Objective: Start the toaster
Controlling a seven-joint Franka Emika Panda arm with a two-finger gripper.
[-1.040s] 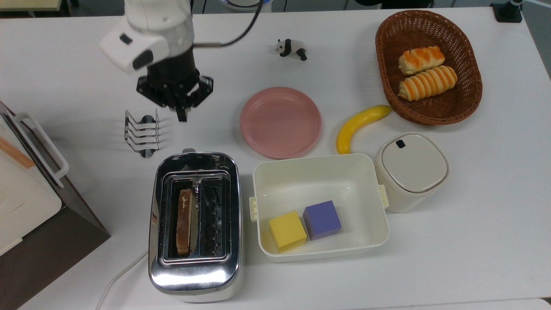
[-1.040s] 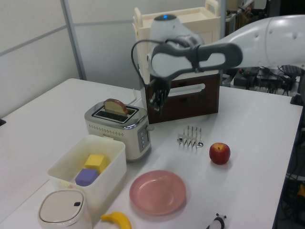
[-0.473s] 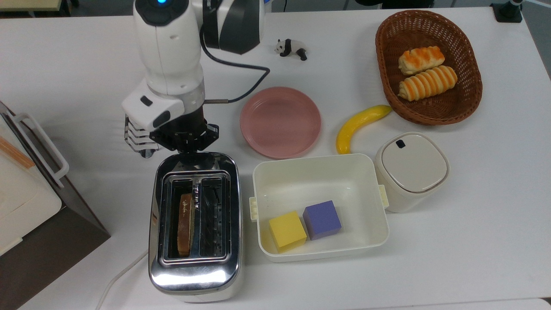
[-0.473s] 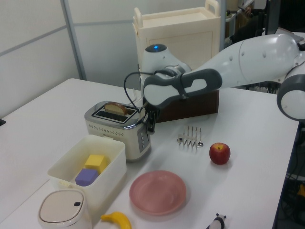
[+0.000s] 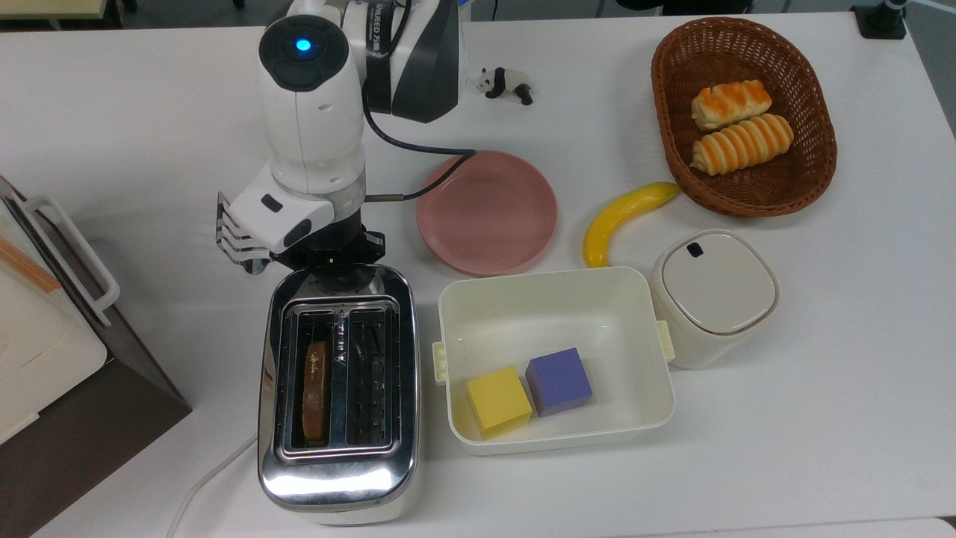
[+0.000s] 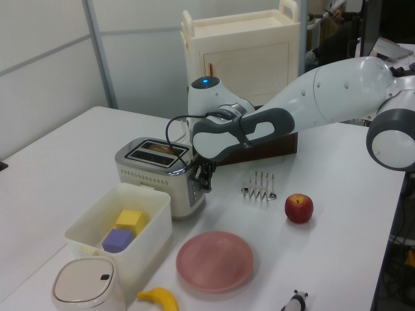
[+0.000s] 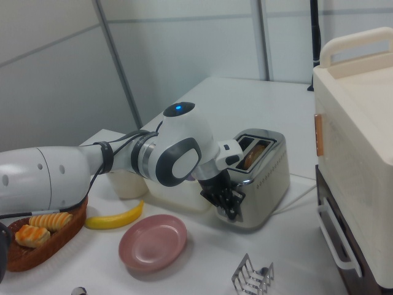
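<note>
Toaster: the shiny chrome two-slot toaster with white base [image 5: 337, 388] stood on the white table [image 5: 821, 359], in the top view just left of the cream plastic bin [image 5: 554, 299]; its lever end faced the arm.

Toast: a browned slice of bread [image 5: 316, 390] sat low in the top view's left slot, barely above the rim in the left view.

Gripper: the black two-finger gripper [image 6: 205, 180] was pressed against the toaster's end face, low down on it; in the right view [image 7: 228, 200] it sat well below the toaster's top edge.

Jaws: together.

Step in hand: judged to be the push on the end lever, near the bottom of its travel.

Doing it well: press straight down along the lever slot until it latches; avoid sideways load that would slide the toaster.

Risk: releasing before the latch catches would let the bread pop up again.

Nearby: the small wire toast rack [image 5: 233, 235] stood just beside the gripper; lift clear of it.
</note>
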